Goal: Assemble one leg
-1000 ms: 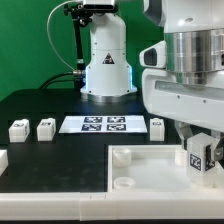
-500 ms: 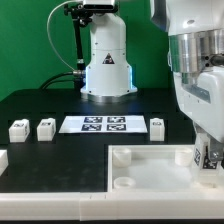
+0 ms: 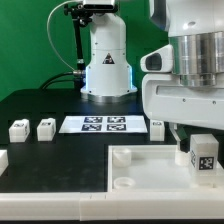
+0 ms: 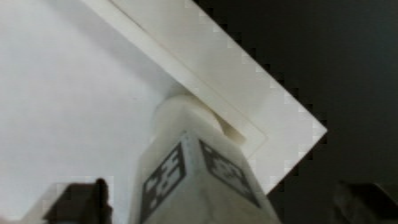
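- White plastic leg (image 3: 204,157) stands upright at the tray's (image 3: 150,172) near corner on the exterior view's right. Its marker face is square to that camera.
- Change noted: a second ago the marker face was turned aside, and half a second ago leg and wrist had swung further toward the exterior view's right. The leg has kept to the same tray corner throughout.
- Judgement: the leg is being twisted into the tray's corner socket. That step looks well advanced, but full seating cannot be confirmed because the joint is hidden.
- Gripper (image 4: 222,203): the wrist view shows the dark fingers (image 4: 80,200) well apart on either side of the leg. Tray surface shows between one finger and the leg, and dark worktop (image 3: 60,150) between the leg and the other. The gripper appears wide open and holds nothing. Judgement: a pause between turns.
- Arm pose: the wrist is vertical over that tray corner, pointing straight down, with the hand housing directly above the leg.
- Three spare legs (image 3: 45,127) and the marker board (image 3: 102,124) lie on the worktop beyond the tray's far edge, apart from it.
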